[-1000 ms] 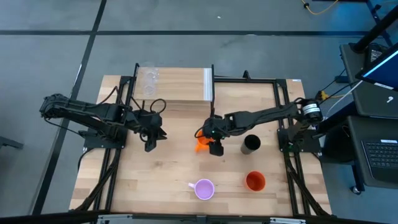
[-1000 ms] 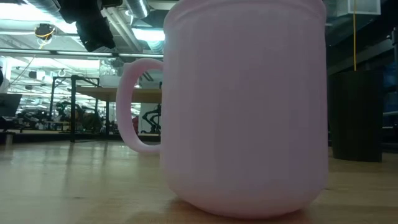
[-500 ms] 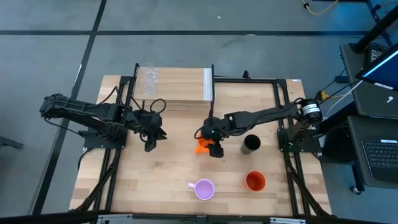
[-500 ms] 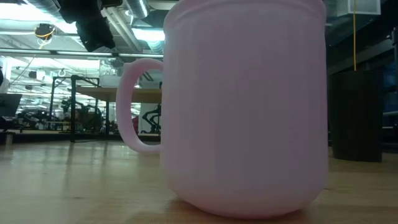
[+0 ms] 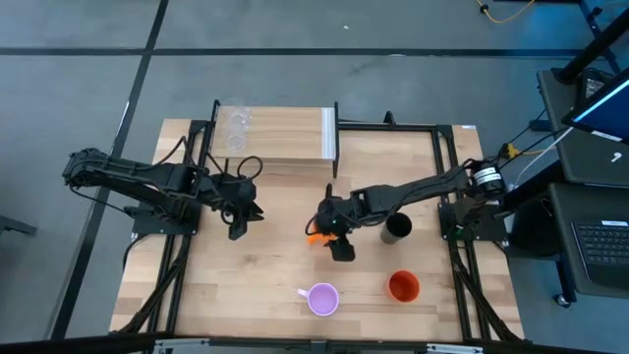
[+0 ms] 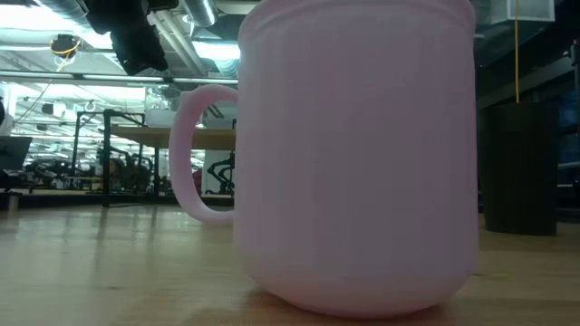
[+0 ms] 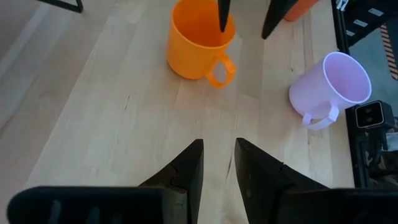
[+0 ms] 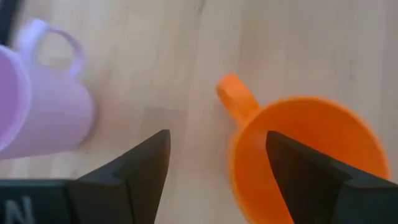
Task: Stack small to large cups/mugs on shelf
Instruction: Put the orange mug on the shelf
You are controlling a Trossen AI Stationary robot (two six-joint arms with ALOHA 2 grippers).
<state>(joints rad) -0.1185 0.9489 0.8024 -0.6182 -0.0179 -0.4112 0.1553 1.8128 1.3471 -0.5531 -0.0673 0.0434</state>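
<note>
R gripper (image 5: pixel 335 236) sits mid-table over the orange handled mug (image 5: pixel 316 233), fingers (image 8: pixel 144 163) spread wide w/ the mug's rim between/below them, nothing pinched; in the left wrist view one finger tip dips inside the mug (image 7: pixel 198 41), the other is outside it. L gripper (image 5: pixel 242 222) hovers over bare tabletop (image 5: pixel 265 275) to the left of centre, well apart from the mugs; fingers (image 7: pixel 188 167) only a narrow gap apart, holding nothing. Lilac handled mug (image 5: pixel 322 298) upright near front edge, filling the low view (image 6: pixel 358 154); red-orange handleless cup (image 5: pixel 403 286) to its right; black tumbler (image 5: pixel 396 227) just right of R gripper. Two clear glasses (image 5: pixel 235 127) at left end of the shelf (image 5: pixel 295 138) at table's back; rest of shelf bare.
</note>
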